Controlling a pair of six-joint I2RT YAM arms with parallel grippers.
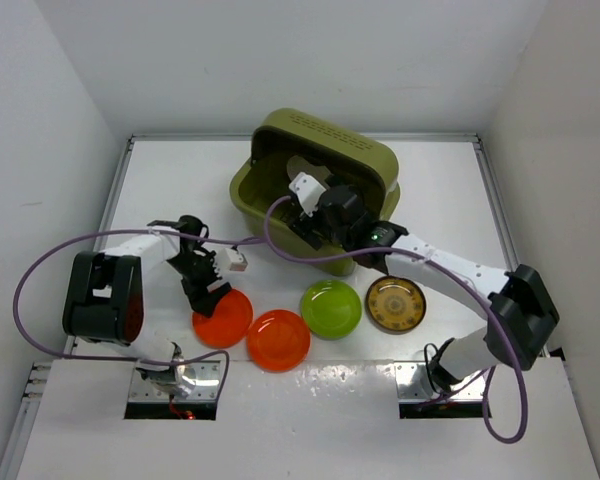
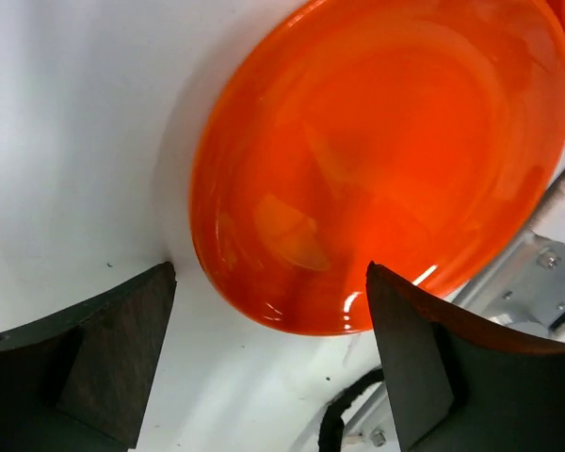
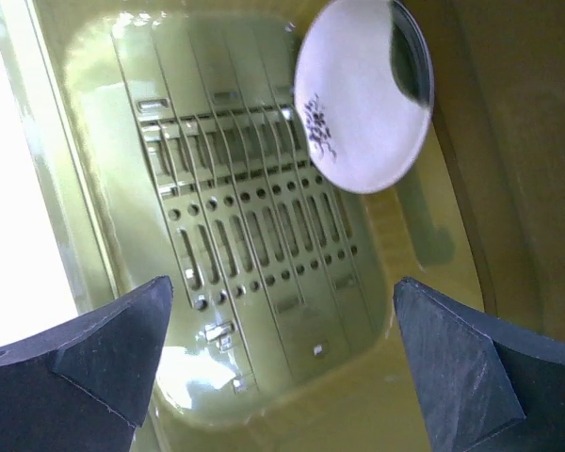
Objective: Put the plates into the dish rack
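1. Plates (image 1: 315, 315): four lie flat in a row on the table (image 1: 180, 190) near its front edge, all outside the rack (image 1: 370, 160). From the left: orange plate (image 1: 223, 318), second orange plate (image 1: 278, 340) touching it or nearly so, green plate (image 1: 331, 308), brown plate (image 1: 396, 303).
2. Rack stands behind the row, closer to the green and brown plates than to the orange pair. A white plate (image 3: 363, 104) leans on edge against its inner wall.
3. Left gripper (image 1: 208, 290) hangs low over the orange plate's outer rim. Jaws are spread and grip nothing. In the wrist view the near rim lies in the gap between the jaws, with the plate body running ahead and to the right.
4. Right gripper (image 1: 315, 205) is inside the rack above the slotted floor, jaws wide and empty.
5. Judgement: the step in hand is the left arm's pick of the orange plate, and none of the four is loaded yet. The left arm is much the nearer.
6. The plate is round, so it has no long axis and the rim is the only hold. One finger must go over the rim and one outside it.
7. Risk: the plate lies flat, so it may slide into its neighbour instead of lifting.
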